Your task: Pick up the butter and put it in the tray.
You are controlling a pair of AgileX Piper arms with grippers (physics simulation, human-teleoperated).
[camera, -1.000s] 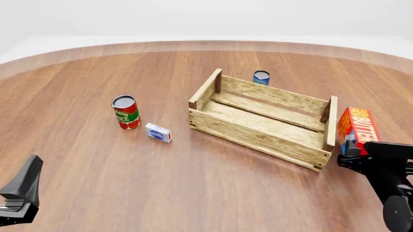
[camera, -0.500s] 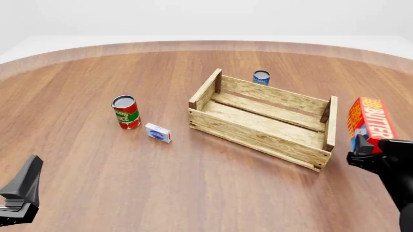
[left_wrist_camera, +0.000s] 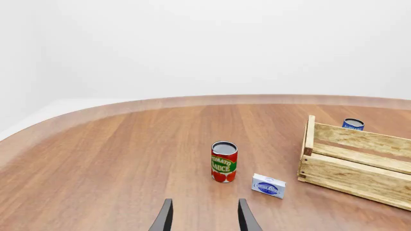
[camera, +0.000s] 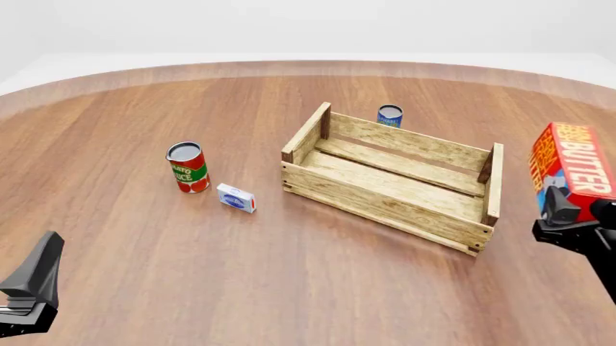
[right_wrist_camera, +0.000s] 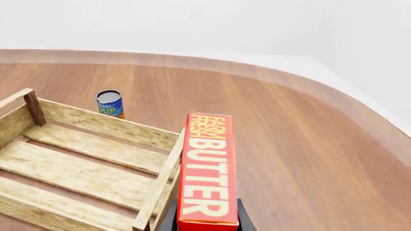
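Note:
The butter [camera: 573,167], a red carton with white "BUTTER" lettering, hangs upright in the air just right of the tray's right end. My right gripper [camera: 575,210] is shut on its lower part. In the right wrist view the butter [right_wrist_camera: 207,175] fills the middle, with dark fingers on both sides of its base. The tray [camera: 385,205], a light wooden slatted crate, sits centre-right on the table and holds nothing; its near end post stands beside the carton [right_wrist_camera: 160,183]. My left gripper [left_wrist_camera: 205,219] is open and low at the near left, far from both.
A tomato sauce can [camera: 187,167] and a small white-and-blue box [camera: 236,197] stand left of the tray. A small blue can [camera: 389,115] stands behind the tray's far wall. The round wooden table's edge curves well to the right of the butter.
My right gripper has lifted the butter up and a little to the right, off the table. The left arm and all other objects have stayed put.

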